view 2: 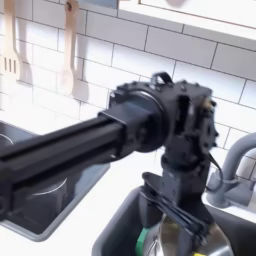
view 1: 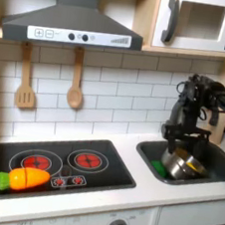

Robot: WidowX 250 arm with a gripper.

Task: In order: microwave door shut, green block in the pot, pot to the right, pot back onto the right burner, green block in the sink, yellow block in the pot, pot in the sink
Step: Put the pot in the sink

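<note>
The steel pot point(view 1: 184, 165) lies tilted in the dark sink point(view 1: 217, 158) at the first exterior view's right; its rim point(view 2: 205, 238) shows low in the second exterior view. My gripper point(view 1: 187, 144) hangs just above the pot's rim, fingers apart and open, gripping nothing that I can see. In both exterior views the green block point(view 1: 157, 168) point(view 2: 145, 238) rests on the sink floor left of the pot. The microwave door point(view 1: 197, 22) is shut, its grey handle upright. The yellow block is in the pot.
An orange toy carrot point(view 1: 23, 178) lies at the front left corner of the black stovetop point(view 1: 63, 163). A curved faucet point(view 2: 235, 160) stands behind the sink, close to my arm. Two wooden utensils point(view 1: 76, 85) hang on the tiled wall.
</note>
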